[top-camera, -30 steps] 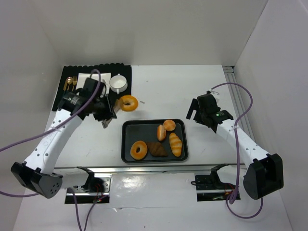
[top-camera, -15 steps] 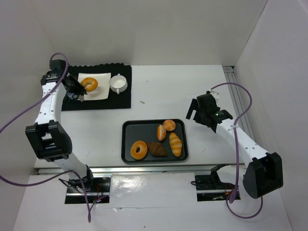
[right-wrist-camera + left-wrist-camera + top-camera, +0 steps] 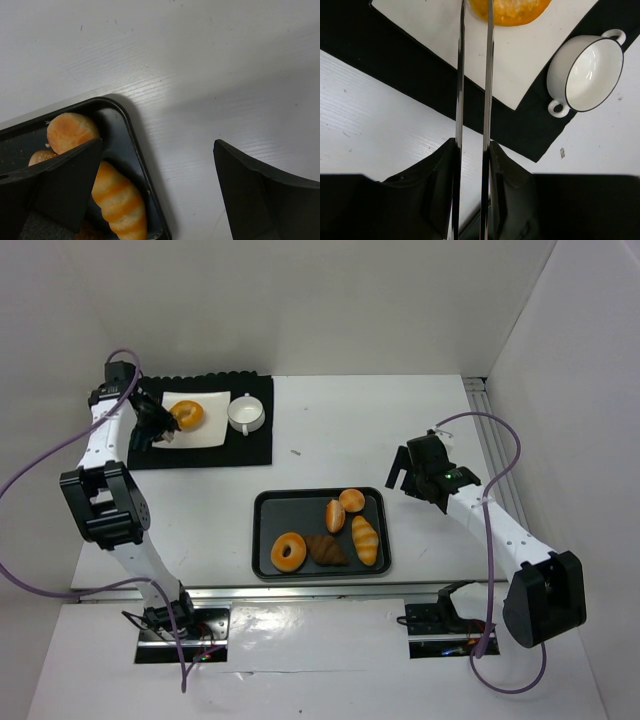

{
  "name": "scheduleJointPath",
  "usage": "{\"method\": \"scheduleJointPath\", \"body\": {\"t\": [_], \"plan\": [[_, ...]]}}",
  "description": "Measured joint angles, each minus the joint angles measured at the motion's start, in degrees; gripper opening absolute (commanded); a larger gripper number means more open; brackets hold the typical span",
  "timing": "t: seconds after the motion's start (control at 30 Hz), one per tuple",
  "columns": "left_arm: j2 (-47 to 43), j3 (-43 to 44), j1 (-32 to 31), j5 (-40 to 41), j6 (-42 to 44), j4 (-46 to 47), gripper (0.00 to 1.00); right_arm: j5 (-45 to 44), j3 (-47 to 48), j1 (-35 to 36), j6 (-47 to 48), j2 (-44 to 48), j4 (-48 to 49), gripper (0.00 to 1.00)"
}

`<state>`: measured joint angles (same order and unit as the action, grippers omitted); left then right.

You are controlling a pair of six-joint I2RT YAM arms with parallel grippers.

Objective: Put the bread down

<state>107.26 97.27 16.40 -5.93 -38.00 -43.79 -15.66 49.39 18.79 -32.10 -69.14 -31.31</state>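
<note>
An orange ring-shaped bread (image 3: 187, 415) lies on the white square plate (image 3: 210, 428) on the black mat; it also shows at the top of the left wrist view (image 3: 512, 10). My left gripper (image 3: 145, 427) (image 3: 472, 146) is shut on metal tongs (image 3: 461, 75), whose two thin blades reach the bread's edge, a narrow gap apart. I cannot tell whether the tongs still pinch the bread. My right gripper (image 3: 405, 472) (image 3: 157, 155) is open and empty, hovering over the table just right of the black tray (image 3: 265, 540).
The tray (image 3: 132, 145) holds a second ring bread (image 3: 289, 551), a dark croissant (image 3: 326, 549), a striped roll (image 3: 365, 538) (image 3: 120, 205) and two round rolls (image 3: 343, 508). A white two-handled cup (image 3: 245, 413) (image 3: 585, 75) stands on the mat (image 3: 255, 440) beside the plate.
My left arm swung from beside the tray to the far left, carrying the ring bread in the tongs onto the white plate. The right arm has barely moved.
</note>
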Motion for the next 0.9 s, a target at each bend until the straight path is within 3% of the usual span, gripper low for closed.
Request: {"method": "scheduleJointPath", "body": {"t": [0.07, 0.17, 0.37, 0.63, 0.73, 0.9], "plan": [[-0.83, 0.00, 0.02, -0.31, 0.09, -0.04, 0.44, 0.00, 0.00, 0.00, 0.00, 0.00, 0.00, 0.99], [-3.26, 0.00, 0.02, -0.33, 0.55, -0.35, 0.58, 0.04, 0.00, 0.00, 0.00, 0.00, 0.00, 0.99], [-12.15, 0.72, 0.02, -0.26, 1.90, -0.74, 0.55, 0.26, 0.00, 0.00, 0.00, 0.00, 0.00, 0.99], [-13.79, 0.48, -1.64, -0.33, 4.96, -2.14, 0.51, 0.52, 0.00, 0.00, 0.00, 0.02, 0.02, 0.99], [-16.04, -2.03, -8.00, -2.45, 7.48, -1.99, 0.53, 0.57, -0.02, 0.00, 0.00, 0.02, 0.00, 0.99], [-22.03, -12.96, -28.09, -8.09, 9.49, 0.33, 0.55, 0.00, 0.00, 0.00, 0.00, 0.28, -0.04, 0.99]]}}
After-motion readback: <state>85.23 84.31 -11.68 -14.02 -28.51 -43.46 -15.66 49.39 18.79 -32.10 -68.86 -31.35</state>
